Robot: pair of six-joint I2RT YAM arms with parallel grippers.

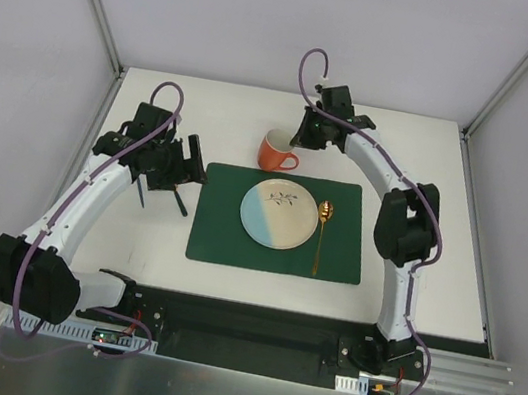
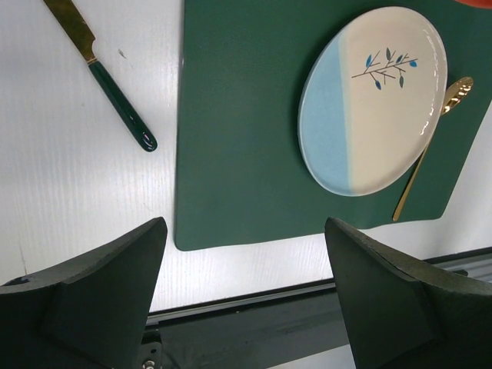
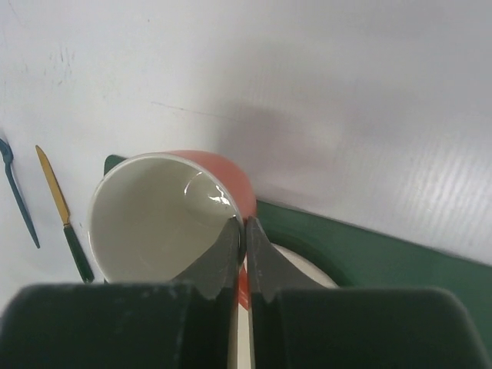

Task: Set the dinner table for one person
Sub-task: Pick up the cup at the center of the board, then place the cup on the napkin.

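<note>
The white dinner table (image 1: pixel 448 188) carries a dark green placemat (image 1: pixel 220 221) with a blue and cream plate (image 1: pixel 280 213) on it. A gold spoon (image 1: pixel 320 235) lies on the mat right of the plate. My right gripper (image 3: pixel 244 231) is shut on the rim of an orange mug (image 3: pixel 154 215), one finger inside and one outside. The mug (image 1: pixel 277 151) is at the mat's back edge; I cannot tell whether it rests on the table. My left gripper (image 2: pixel 246 292) is open and empty, left of the mat. A knife (image 2: pixel 115 100) with a gold blade and dark green handle lies near it.
A thin blue utensil (image 3: pixel 17 196) lies on the table beyond the knife, left of the placemat. The table's near edge and a black rail (image 2: pixel 307 323) show below the left fingers. Grey walls enclose the table on three sides.
</note>
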